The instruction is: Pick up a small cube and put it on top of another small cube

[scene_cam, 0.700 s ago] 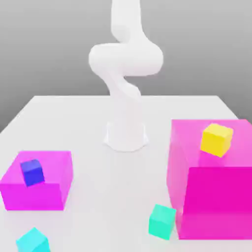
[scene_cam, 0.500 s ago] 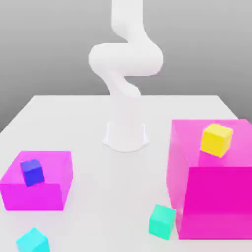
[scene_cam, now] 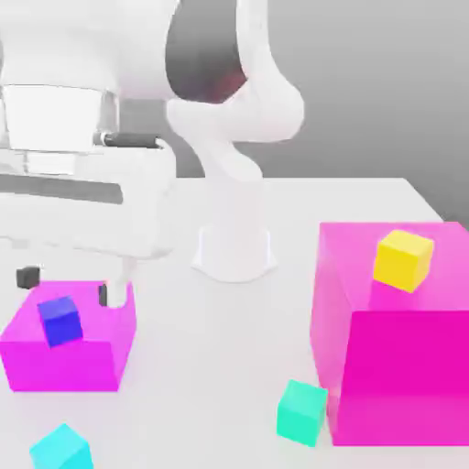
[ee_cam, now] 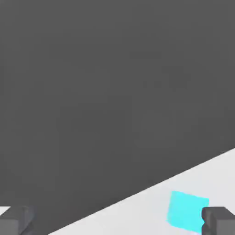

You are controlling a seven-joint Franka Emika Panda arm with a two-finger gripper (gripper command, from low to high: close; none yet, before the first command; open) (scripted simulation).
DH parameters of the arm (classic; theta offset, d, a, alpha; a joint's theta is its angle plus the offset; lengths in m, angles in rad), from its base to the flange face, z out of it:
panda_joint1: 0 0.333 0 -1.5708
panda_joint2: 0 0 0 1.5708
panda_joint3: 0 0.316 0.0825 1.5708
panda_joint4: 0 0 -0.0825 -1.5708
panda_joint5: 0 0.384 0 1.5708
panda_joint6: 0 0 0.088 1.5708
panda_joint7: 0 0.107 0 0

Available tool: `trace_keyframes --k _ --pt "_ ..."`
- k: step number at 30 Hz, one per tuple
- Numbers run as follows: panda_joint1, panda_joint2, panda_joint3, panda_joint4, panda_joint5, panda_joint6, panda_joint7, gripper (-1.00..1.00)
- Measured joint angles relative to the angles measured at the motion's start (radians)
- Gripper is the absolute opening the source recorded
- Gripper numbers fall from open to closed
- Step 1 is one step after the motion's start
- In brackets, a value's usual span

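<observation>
Into the exterior view's left comes the arm (scene_cam: 82, 46), its gripper (scene_cam: 66, 286) spread wide and empty, hiding part of the smaller magenta block (scene_cam: 69, 366). The cyan cube (scene_cam: 62, 449) sits on the table (scene_cam: 211, 385), cut off by the exterior view's bottom edge; a fingertip (ee_cam: 219, 221) partly covers it in the hand view.

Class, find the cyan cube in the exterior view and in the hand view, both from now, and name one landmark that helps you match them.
Exterior view: the cyan cube sits low in the picture's left corner, cut off by the bottom edge.
Hand view: it lies beside one of the end effector's fingertips.
Shared landmark: the pale tabletop around the cube.
</observation>
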Motion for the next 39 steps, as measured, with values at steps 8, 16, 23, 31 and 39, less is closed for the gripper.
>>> trace_keyframes --k 8,16,23,31,39 --pt "-0.056 0.293 -0.028 0.012 0.054 0.081 0.020 0.00" --pt "-0.093 0.467 0.007 0.045 0.098 0.200 -0.006 -1.00" --pt "-0.078 0.384 -0.013 0.027 0.076 0.136 0.011 -1.00" --pt "0.052 0.094 0.120 -0.013 -0.007 -0.108 -0.163 -1.00" --pt "0.288 -0.196 0.245 -0.044 -0.005 -0.367 -0.465 -1.00"
